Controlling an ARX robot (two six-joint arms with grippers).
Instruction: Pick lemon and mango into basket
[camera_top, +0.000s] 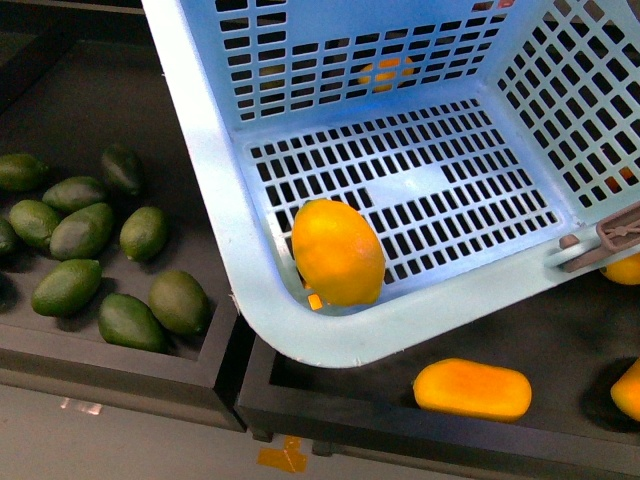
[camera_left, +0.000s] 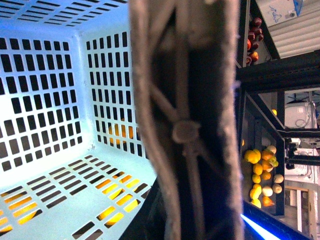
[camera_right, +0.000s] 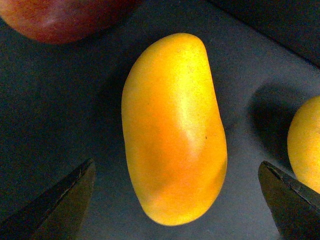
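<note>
Black display trays run along the bottom of the front view. Above them tilts the basket, light blue-teal plastic with slotted walls and floor and a brownish-mauve handle at its right rim. The mango is a long, smooth oval, orange deepening from a yellow upper end, and it lies on a dark tray floor outside the basket. The lemon is shorter and egg-shaped, yellow-orange here, and rests inside the basket in its near corner against the rim. Only the front view shows the lemon. It also shows a heap of dark green avocados in the left tray and a long orange fruit in the tray under the basket; whether that is the same mango I cannot tell. Neither arm appears there. The right wrist view alone shows the right gripper poised straight over the mango, its dark fingertips spread wide to either side and touching nothing, with a red apple and another yellow fruit at the edges. The left wrist view looks into the basket past a blurred handle close to the lens. The left gripper itself is hidden, so its jaws cannot be judged.
</note>
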